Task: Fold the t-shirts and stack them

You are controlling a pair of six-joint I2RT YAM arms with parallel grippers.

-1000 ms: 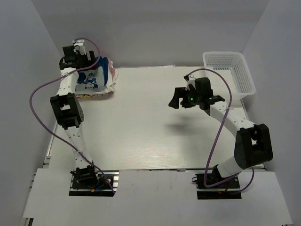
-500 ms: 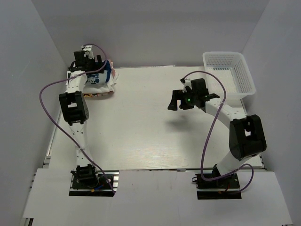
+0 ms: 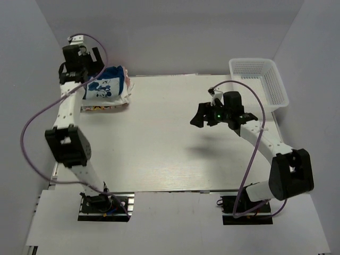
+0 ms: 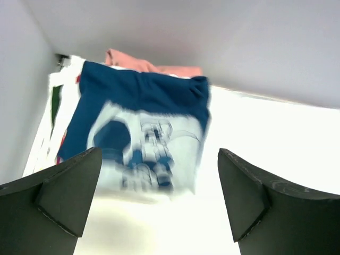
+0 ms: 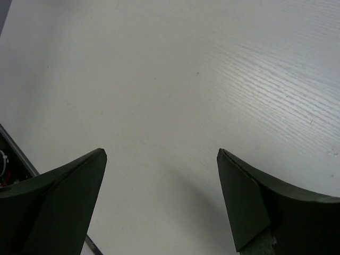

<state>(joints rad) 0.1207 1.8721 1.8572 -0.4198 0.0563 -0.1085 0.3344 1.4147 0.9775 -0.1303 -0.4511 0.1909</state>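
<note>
Hovering raised by the far-left bench corner, left hand is spread wide, gripping nothing. Just in front of it, navy t-shirt with white and light-blue cartoon print lies folded on top of the stack. Pink t-shirt peeks out at the far edge and white cloth at the left edge. Right hand also released and empty, hanging over bare bench right of centre, well apart from the stack. Far-right corner holds white mesh basket.
</note>
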